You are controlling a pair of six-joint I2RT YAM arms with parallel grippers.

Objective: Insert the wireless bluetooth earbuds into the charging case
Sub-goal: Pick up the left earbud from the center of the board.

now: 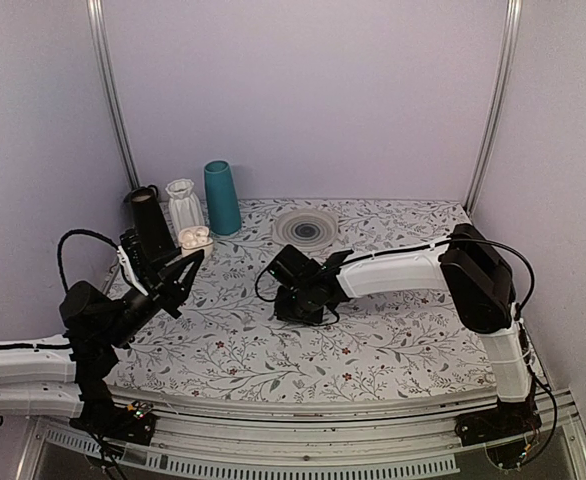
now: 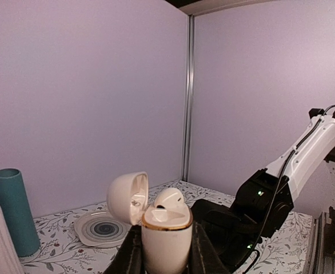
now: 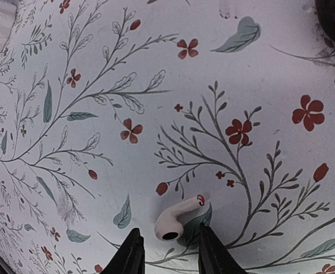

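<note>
While the left tool (image 2: 166,251) is clamped on the lower half of the charging case (image 2: 166,228), holding it upright at the bottom centre of the left wrist view, the lid (image 2: 127,197) stands swung open to the left. One earbud (image 2: 168,198) sits in the case's mouth, its rounded head poking above the gold-edged rim. The dark fingers (image 2: 131,257) press against both sides of the case.

In the right wrist view, the second earbud (image 3: 178,218) lies loose on the tabletop (image 3: 99,68), low in the frame. Its stem points up and to the right, showing a small red mark at the tip. The right tool (image 3: 168,246) is spread open with nothing in its grip. Its two fingertips flank the lower end of this earbud without touching it.

From overhead, the case sits in the upper left part of the tabletop, just in front of a ribbed white vase (image 1: 182,203) and a teal vase (image 1: 221,197). The right tool is at mid-frame, well apart from it. A round ringed dish (image 1: 305,228) lies toward the back centre.

The tabletop is white with grey vines and small red flowers. Plain lilac walls (image 1: 303,90) enclose it, with metal posts (image 1: 113,100) at the back corners.
</note>
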